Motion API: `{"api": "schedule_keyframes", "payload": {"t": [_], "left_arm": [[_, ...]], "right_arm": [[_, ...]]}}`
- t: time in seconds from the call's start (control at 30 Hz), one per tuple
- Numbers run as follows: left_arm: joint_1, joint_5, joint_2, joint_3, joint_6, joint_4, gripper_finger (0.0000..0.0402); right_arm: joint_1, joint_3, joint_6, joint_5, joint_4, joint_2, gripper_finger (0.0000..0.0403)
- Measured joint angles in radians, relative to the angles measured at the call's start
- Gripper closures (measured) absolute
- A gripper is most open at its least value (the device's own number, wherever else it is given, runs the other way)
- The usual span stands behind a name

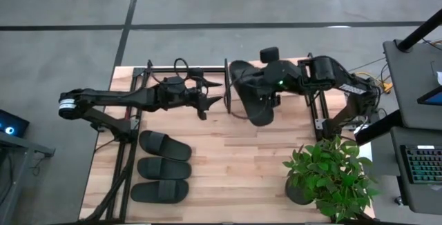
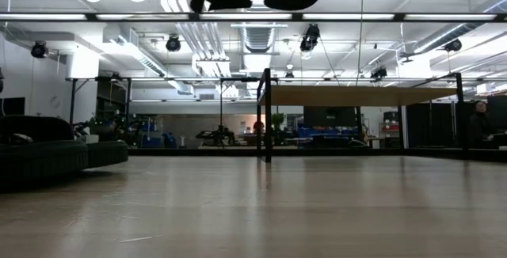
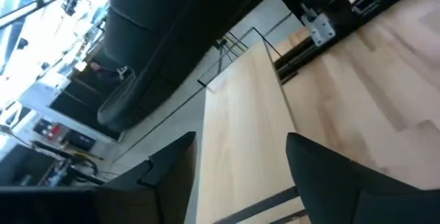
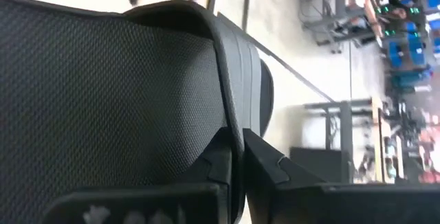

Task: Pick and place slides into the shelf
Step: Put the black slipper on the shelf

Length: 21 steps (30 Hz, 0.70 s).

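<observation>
R gripper [image 4: 237, 157] is clamped on the edge of one black slide [image 1: 254, 95], held in the air at top centre of the high view, over the shelf [image 1: 304, 94]. Three more slides [image 1: 164, 166] sit in a row at lower left on the table [image 1: 235, 177]. L gripper [image 1: 207, 99] hovers beside the carried slide, fingers spread, empty. To do it well, I'd lower slowly, keep the sole level, clear the frame, and release only once it's seated.

Three black slides [image 1: 164, 166] side by side on the table, a fourth [image 1: 253, 94] aloft above the wood-topped shelf [image 2: 360, 96].
</observation>
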Motion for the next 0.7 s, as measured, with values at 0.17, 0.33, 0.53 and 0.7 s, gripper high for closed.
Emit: {"api": "schedule_keyframes", "payload": {"t": [0.17, 0.33, 0.53, 0.7], "left_arm": [[0.0, 0.015, -0.08, -0.077, -0.05, 0.005, 0.019], [0.0, 0.046, -0.167, -0.149, -0.098, 0.02, 0.019], [-0.001, 0.09, -0.243, -0.245, -0.124, 0.093, 0.0189], [-0.001, 0.09, -0.282, -0.314, -0.123, 0.149, 0.0189]], "right_arm": [[-0.038, -0.04, 0.0, -0.012, 0.004, -0.045, 0.0394], [-0.072, -0.12, -0.025, -0.065, 0.061, -0.13, 0.0394], [-0.116, -0.29, -0.069, -0.082, 0.141, -0.264, 0.0394], [-0.153, -0.46, -0.112, -0.046, 0.188, -0.38, 0.0394]]}}
